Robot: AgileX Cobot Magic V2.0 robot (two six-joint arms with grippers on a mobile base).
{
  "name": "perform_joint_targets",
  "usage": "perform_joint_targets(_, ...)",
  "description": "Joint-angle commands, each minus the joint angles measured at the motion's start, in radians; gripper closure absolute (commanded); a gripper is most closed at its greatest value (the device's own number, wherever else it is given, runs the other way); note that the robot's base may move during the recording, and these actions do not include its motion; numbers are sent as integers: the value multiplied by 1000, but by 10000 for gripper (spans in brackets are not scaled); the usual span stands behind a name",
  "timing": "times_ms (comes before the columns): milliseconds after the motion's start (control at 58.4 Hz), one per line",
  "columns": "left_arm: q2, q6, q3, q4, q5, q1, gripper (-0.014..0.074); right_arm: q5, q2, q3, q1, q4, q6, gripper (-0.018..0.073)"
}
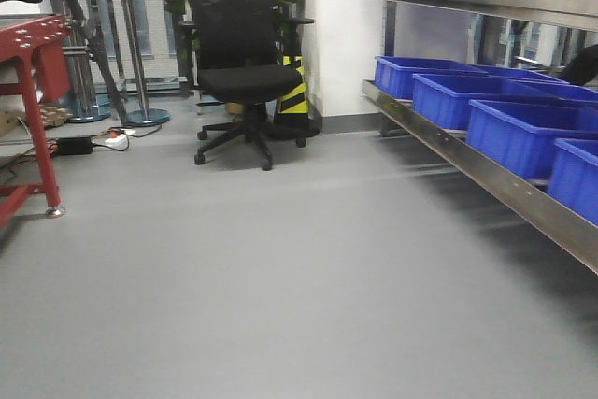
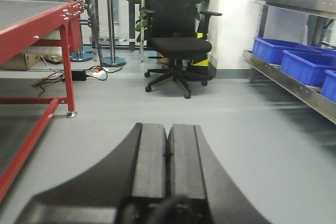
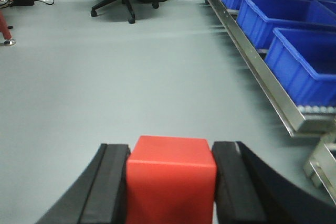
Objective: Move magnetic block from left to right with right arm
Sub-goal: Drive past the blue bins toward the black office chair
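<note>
The right gripper [image 3: 170, 151] squeezes the red block [image 3: 170, 187] between its fingers above the grey floor [image 3: 131, 77], the left gripper [image 2: 168, 135] is closed and empty, and any slackening on those smooth faces could drop the block.

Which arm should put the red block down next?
The right arm. The right gripper holds the magnetic block squeezed between its jaws. The left gripper is shut with nothing in it, and no block shows in its view.
</note>
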Motion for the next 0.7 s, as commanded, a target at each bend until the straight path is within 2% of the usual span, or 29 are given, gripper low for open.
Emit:
perform_joint_targets(0, -10, -6, 8, -5, -84, -5, 722, -84, 18, -27, -5, -13, -10, 326)
perform_joint_targets(685, -10, -6, 8, -5, -84, -5, 722, -84, 18, -27, -5, -13, -10, 326)
